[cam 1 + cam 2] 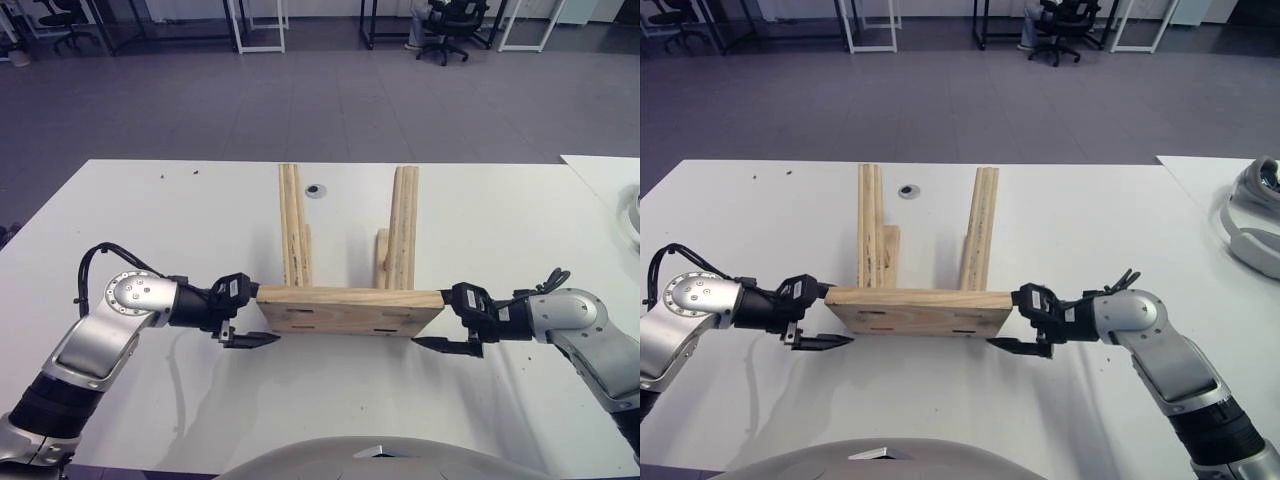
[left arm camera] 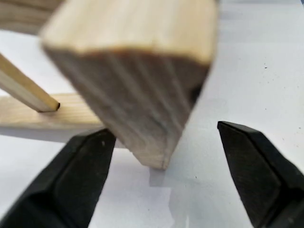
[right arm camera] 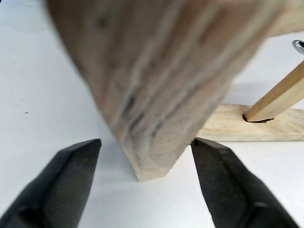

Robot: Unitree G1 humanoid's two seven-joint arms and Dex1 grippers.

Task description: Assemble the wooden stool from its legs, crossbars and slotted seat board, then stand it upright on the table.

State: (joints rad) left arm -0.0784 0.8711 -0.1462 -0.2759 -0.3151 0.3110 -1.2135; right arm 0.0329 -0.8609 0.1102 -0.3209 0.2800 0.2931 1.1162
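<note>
Left tool (image 1: pixel 266 313) and right tool (image 1: pixel 432 317) are both wide open, each around one end of the seat board (image 1: pixel 350 310); stool legs (image 1: pixel 293 225) lie beyond them

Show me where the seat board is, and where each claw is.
seat board (image 1: pixel 350 312), left eye view, middle of its slotted face.
left claw (image 2: pixel 165 128), left wrist view, midway between its fingertips.
right claw (image 3: pixel 146 140), right wrist view, midway between its fingertips.
</note>
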